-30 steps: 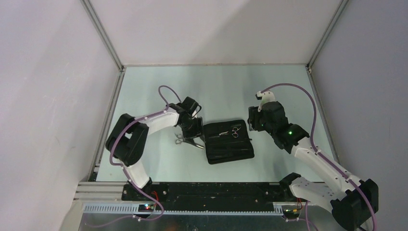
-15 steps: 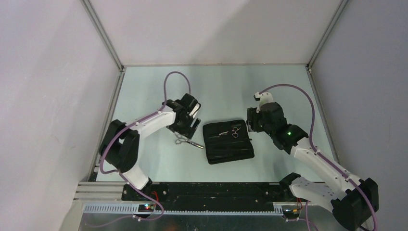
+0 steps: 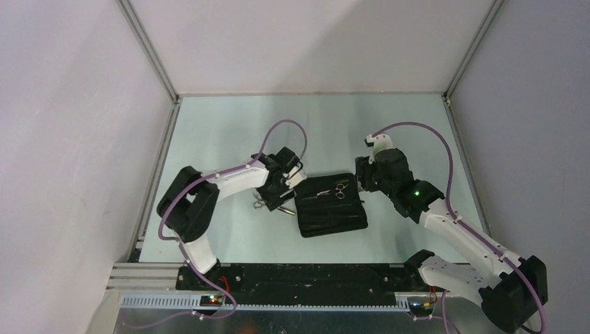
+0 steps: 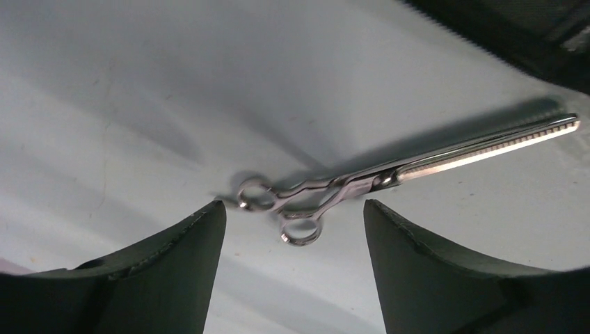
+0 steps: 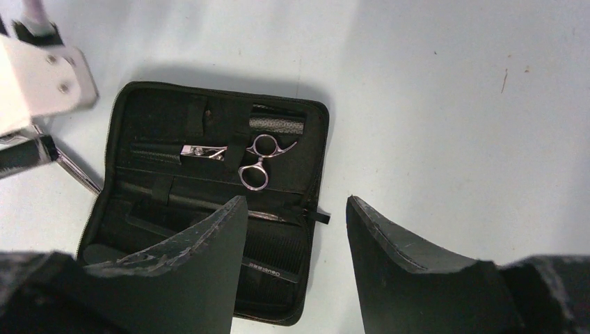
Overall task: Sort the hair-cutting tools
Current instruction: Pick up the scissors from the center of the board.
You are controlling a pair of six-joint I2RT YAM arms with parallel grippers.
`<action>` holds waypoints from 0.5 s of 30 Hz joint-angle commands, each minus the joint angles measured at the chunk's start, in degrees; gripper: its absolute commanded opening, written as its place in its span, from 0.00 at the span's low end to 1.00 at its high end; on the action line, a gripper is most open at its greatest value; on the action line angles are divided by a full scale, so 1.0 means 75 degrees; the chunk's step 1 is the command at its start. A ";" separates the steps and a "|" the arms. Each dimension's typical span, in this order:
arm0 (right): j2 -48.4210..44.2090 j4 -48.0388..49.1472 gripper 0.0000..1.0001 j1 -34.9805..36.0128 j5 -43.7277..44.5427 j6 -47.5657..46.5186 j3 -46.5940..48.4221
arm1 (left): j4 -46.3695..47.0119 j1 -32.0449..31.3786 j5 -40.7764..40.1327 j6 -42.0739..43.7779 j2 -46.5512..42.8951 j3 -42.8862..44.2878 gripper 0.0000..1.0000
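zip case [image 5: 306,174]: lies open and flat, just ahead of and below the right gripper [image 5: 296,205]; soft-walled, so it probably slides if nudged.
right gripper: fingers part-way apart, holding nothing.
left gripper [image 4: 292,216]: fingers spread wide, empty, above the table [image 4: 139,104].
loose scissors [image 4: 379,182]: flat on the table under the left gripper, rings between its fingers, toothed blade running ahead and to its right toward the zip case.
cased scissors [image 5: 257,163]: tucked into the far half of the zip case, ahead of the right gripper.
comb [image 5: 278,261]: black on black, partly behind the right gripper's finger; I cannot pick out a second one.
handling: the loose scissors look light, rigid and slick, and sit thin against the table.
hold: best across the shanks beside the pivot.
change: a second ago the left gripper sat lower over the loose scissors; now it is slightly farther from the zip case, and the scissors are unmoved.
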 commanded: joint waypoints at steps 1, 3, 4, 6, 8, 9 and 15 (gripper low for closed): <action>0.0056 0.0271 0.59 0.0054 0.0047 -0.0106 -0.0013 | 0.0169 -0.0347 0.0628 0.0929 0.0386 0.0243 0.78; 0.0080 0.0261 0.59 0.0047 0.0047 -0.0117 -0.0013 | 0.0075 -0.0450 0.0750 0.1029 0.0620 0.0340 0.78; 0.0084 0.0246 0.59 0.0053 0.0043 -0.0116 -0.0013 | 0.0005 -0.0465 0.0794 0.1044 0.0773 0.0369 0.77; 0.0105 0.0256 0.59 0.0069 0.0049 -0.0112 -0.0018 | -0.0007 -0.0478 0.0786 0.0991 0.0967 0.0448 0.74; 0.0120 0.0256 0.59 0.0072 0.0047 -0.0112 -0.0014 | -0.0013 -0.0489 0.0849 0.0953 0.1139 0.0490 0.67; 0.0122 0.0253 0.59 0.0081 0.0056 -0.0117 -0.0014 | -0.0020 -0.0482 0.0912 0.0948 0.1181 0.0538 0.62; 0.0157 0.0227 0.59 0.0107 0.0106 -0.0131 -0.0021 | -0.0135 0.0084 0.1381 0.0635 0.1430 0.0814 0.45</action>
